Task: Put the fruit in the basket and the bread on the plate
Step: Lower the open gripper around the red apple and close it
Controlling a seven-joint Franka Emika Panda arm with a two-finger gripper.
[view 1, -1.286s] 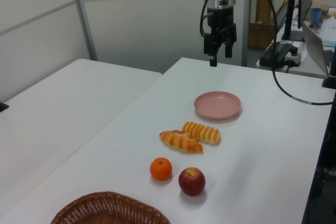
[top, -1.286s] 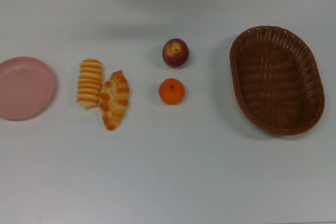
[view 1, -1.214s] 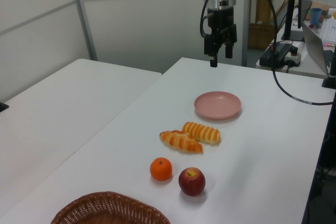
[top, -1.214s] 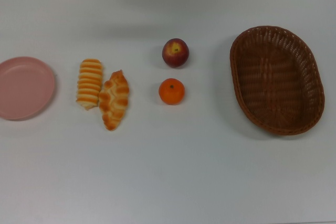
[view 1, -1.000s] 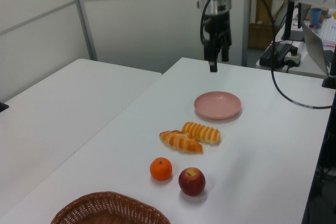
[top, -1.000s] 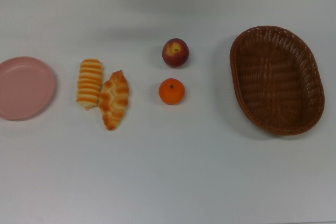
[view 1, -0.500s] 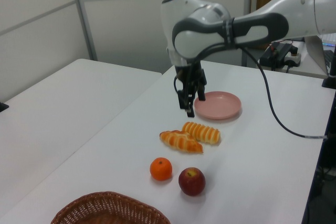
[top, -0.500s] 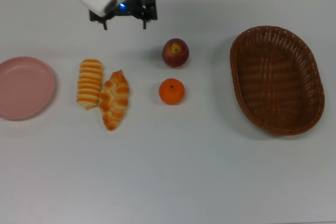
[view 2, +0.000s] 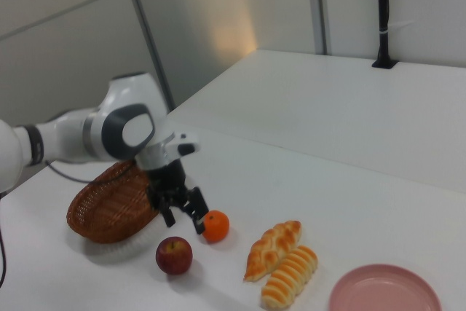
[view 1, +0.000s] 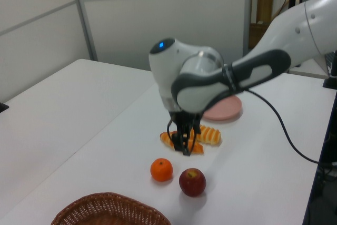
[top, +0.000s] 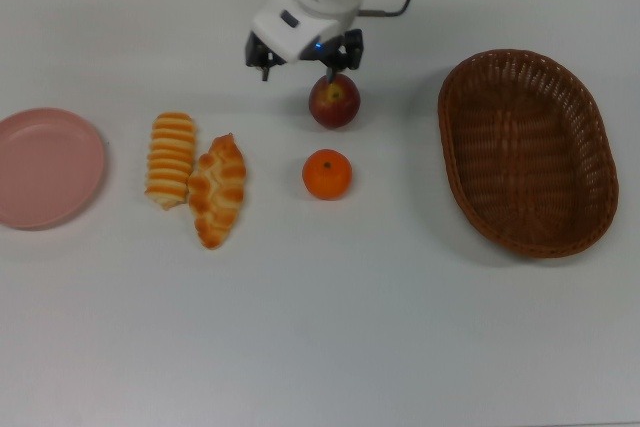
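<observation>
- Fruit: two pieces, one apple (top: 334,102) and one tangerine (top: 327,174).
- Bread: two rolls, one striped roll (top: 171,159) and one braided roll (top: 217,190).
- Plate: one pink plate (top: 45,167).
- Basket: one wicker basket (top: 527,151).

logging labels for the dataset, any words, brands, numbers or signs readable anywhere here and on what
None can be read in any view.
The arm shows no lettering, only a small blue light.
The apple, tangerine, rolls, plate and basket are unmarked.
The table and the wall panels are blank.
</observation>
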